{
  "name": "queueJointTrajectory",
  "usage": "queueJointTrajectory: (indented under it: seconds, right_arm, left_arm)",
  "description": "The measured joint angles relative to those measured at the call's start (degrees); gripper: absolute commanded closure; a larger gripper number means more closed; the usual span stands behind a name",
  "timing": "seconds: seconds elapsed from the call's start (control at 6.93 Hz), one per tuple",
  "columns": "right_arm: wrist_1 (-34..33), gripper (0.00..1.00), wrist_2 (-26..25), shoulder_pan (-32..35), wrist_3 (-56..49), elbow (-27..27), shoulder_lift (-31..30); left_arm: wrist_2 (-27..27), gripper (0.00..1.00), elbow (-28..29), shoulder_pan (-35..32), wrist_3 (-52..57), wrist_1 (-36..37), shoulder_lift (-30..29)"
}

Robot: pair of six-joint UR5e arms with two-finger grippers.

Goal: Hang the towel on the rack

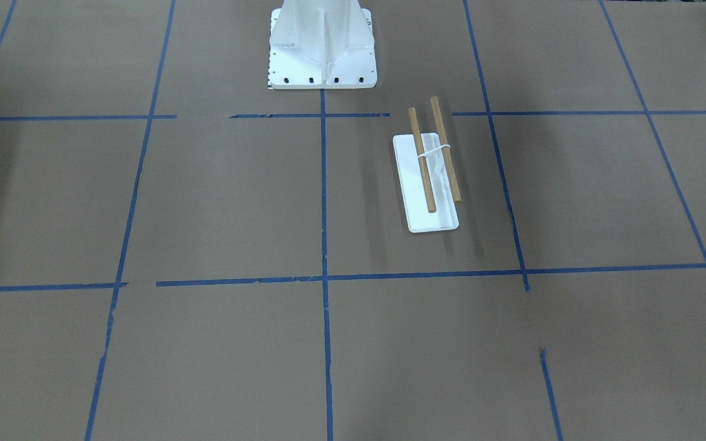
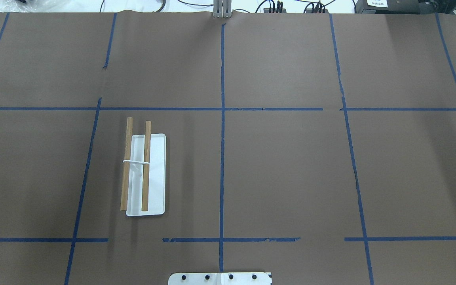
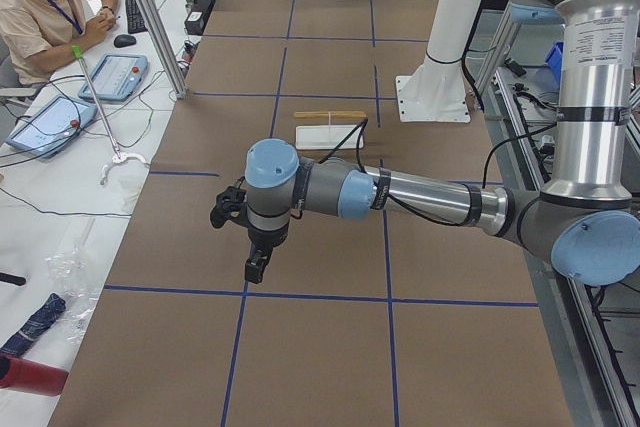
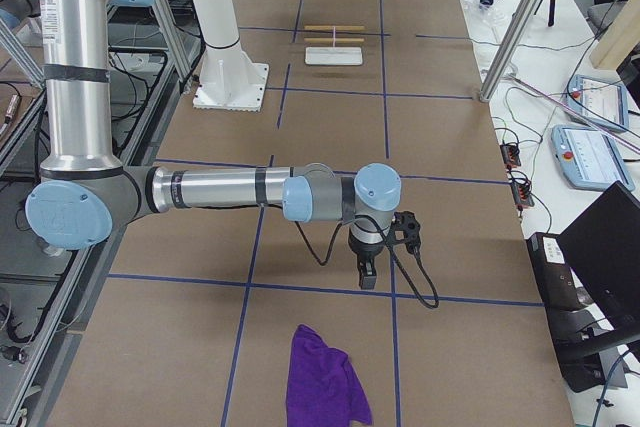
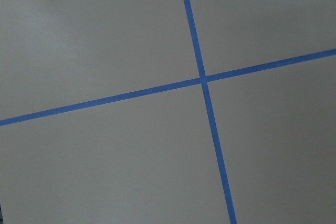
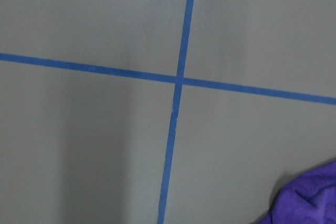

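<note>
Logged rack (image 2: pixel 156 174) at 9 o'clock from centre of table (image 2: pixel 291 178), overhead view; long axis 12-to-6, dowels parallel to base. Found towel (image 4: pixel 320 387) crumpled on table at 7 o'clock from right gripper (image 4: pixel 367 275), apart. Noted left gripper (image 3: pixel 256 269) pointing down. Cannot tell either's finger spread.

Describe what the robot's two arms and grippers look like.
Both arms match: the left arm and right arm are silver metal tubes with grey joint housings and round light-blue caps. A thin black cable loops along each forearm to the wrist. The left gripper and right gripper are small and black. No markings are readable.
</note>
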Motion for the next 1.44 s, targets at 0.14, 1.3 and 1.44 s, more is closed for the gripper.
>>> queueJointTrajectory:
  seconds: [0.14,1.3,1.44]
  right_arm:
    - [5.04,0.0,-0.15,-0.06,-0.17,-2.01,-0.22]
    - [47.13,0.05,-0.58,-1.03,3.47,-21.83,-10.84]
    - [48.61,0.11,-2.31,-1.44,4.31,-23.77,-11.55]
  left_arm:
    - [-0.08,0.0,-0.14,0.06,-0.05,-4.88,0.41]
    - [-0.61,0.0,2.72,0.5,-0.65,-27.33,-1.3]
    - [-1.13,0.0,2.73,0.53,-0.6,-27.39,-1.45]
